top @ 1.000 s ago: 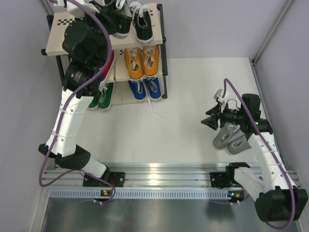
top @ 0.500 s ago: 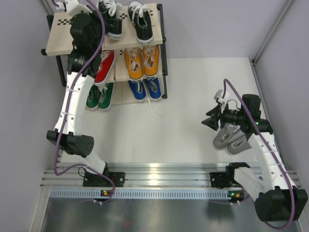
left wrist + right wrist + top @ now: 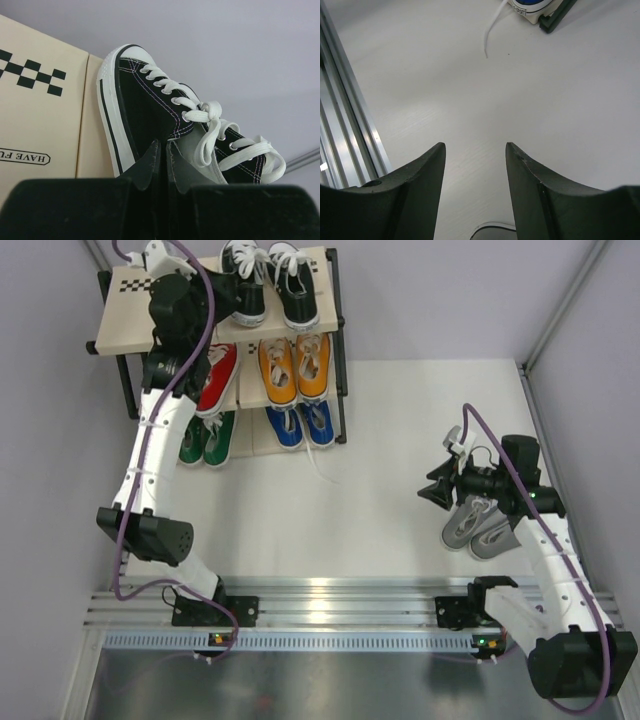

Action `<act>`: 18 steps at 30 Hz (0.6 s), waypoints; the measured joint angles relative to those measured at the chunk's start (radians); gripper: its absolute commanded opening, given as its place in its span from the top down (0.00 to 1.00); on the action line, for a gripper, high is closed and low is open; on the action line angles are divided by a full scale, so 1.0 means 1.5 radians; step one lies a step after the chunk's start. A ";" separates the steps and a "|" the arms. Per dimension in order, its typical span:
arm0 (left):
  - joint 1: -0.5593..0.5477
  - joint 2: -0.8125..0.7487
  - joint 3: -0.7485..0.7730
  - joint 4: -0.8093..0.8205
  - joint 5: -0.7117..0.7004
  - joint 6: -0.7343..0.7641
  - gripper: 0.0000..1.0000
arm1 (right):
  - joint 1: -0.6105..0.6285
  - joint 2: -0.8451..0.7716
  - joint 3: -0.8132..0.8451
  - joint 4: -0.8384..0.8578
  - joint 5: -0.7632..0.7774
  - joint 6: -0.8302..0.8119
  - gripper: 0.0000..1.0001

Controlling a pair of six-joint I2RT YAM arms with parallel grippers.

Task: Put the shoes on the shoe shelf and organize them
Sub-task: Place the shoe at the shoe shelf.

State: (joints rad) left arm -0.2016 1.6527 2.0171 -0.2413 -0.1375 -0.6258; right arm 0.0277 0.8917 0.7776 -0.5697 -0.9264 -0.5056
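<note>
So, nearest: the right gripper (image 3: 475, 147) hangs with its jaws about half apart and nothing between them, over bare floor well away from the shoe shelf (image 3: 120, 320). It is probably parked beside the grey pair (image 3: 478, 528), which is off the shelf, well out from its front and apparently next to go. The arm covers part of that pair, and the wrist view catches only a sliver of sole.

On the shelf's bottom tier are the blue pair (image 3: 300, 425) and green pair (image 3: 210, 440). Above them are the orange pair (image 3: 295, 368) and a red shoe (image 3: 218, 375), heels pointing out.

On the shelf's top board, the left gripper (image 3: 161, 150) is nearly closed and looks pinched on the collar of the black shoe (image 3: 135, 110), presumably to set it beside its mate (image 3: 297, 290).

Hard to see: from above the left arm hides its own fingers, the second red shoe and some of the green. Whether the black sole is fully down, I can't tell.
</note>
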 measured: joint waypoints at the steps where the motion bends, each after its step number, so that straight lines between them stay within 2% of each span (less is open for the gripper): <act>1: 0.002 -0.001 -0.003 0.002 0.006 -0.005 1.00 | 0.000 0.000 0.000 0.000 0.000 0.000 0.49; 2: 0.003 -0.002 -0.003 0.002 0.010 -0.010 1.00 | 0.000 0.000 0.000 0.000 0.000 0.000 0.49; 5: 0.005 -0.004 -0.006 0.002 0.016 -0.024 0.91 | 0.000 0.000 0.000 0.000 0.000 0.000 0.49; 9: 0.006 -0.007 -0.007 0.000 0.022 -0.038 0.61 | 0.000 0.000 0.000 0.000 0.000 0.000 0.48; 12: 0.004 -0.013 -0.008 -0.014 0.035 -0.044 0.48 | 0.000 0.000 0.000 0.000 0.000 0.000 0.49; 15: 0.004 -0.026 -0.008 -0.022 0.042 -0.045 0.42 | 0.000 0.000 0.000 0.000 0.000 0.000 0.49; 18: 0.004 -0.045 -0.008 -0.037 0.047 -0.037 0.40 | -0.004 0.000 0.000 0.000 -0.001 0.000 0.49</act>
State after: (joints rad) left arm -0.1951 1.5848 2.0052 -0.2966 -0.0673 -0.6811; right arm 0.0212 0.8913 0.7776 -0.5701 -0.9279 -0.5060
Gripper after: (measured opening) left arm 0.586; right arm 0.514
